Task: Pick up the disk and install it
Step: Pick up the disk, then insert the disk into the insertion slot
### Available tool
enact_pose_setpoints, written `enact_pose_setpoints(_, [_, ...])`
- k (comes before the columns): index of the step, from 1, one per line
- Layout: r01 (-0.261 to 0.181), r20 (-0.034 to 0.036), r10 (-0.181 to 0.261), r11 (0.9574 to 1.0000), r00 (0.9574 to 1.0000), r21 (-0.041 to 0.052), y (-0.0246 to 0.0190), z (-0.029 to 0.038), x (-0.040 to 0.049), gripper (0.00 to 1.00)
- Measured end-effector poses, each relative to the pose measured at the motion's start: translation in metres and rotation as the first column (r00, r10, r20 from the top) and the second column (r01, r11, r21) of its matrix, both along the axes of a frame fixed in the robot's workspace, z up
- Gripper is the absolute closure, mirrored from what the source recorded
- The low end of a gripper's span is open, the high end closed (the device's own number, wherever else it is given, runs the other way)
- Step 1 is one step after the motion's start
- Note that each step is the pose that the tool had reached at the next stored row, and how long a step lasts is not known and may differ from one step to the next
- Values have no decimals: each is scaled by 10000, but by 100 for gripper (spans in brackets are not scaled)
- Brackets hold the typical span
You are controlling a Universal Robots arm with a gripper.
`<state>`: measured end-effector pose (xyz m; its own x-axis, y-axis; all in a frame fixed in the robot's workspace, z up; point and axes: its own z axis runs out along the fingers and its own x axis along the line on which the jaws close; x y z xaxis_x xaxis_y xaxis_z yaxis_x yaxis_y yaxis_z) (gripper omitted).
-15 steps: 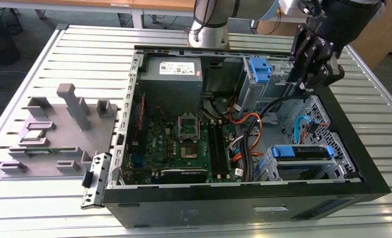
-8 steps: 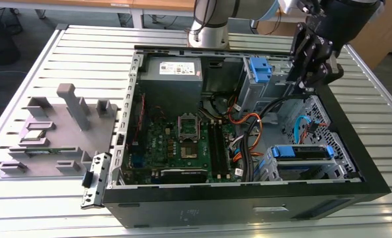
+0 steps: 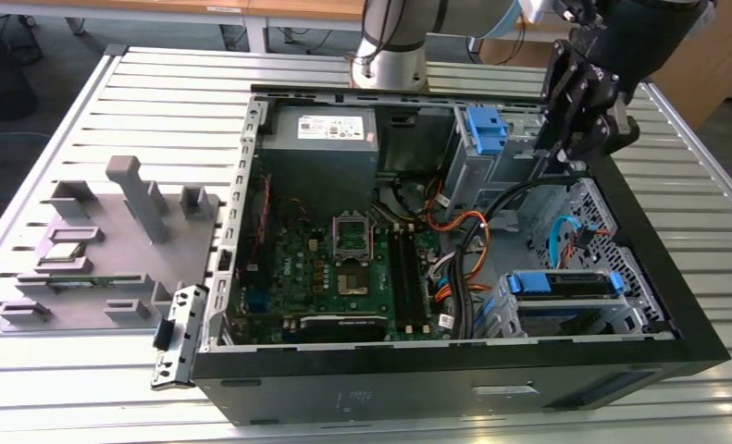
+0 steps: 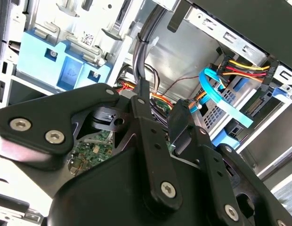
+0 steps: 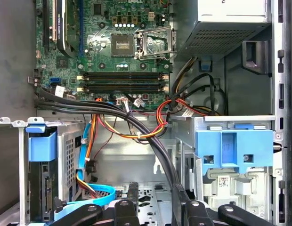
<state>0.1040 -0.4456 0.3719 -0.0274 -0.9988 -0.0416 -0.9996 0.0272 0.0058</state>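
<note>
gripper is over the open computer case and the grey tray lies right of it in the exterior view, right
No: in the exterior view the grey tray lies at the exterior view's left of the computer case. The gripper is over the open case.

Arm (image 3: 388, 46): one, pale grey base column upright on the counter (image 3: 155, 102) near its far edge. Gripper (image 3: 569, 148): black, pointing downward, to the exterior view's right of the base; linkage bars visible in both wrist views.
</note>
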Motion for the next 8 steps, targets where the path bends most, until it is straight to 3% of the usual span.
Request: enact_pose_setpoints(8, [-1, 0, 1, 10000, 10000, 0, 30, 0, 0, 58])
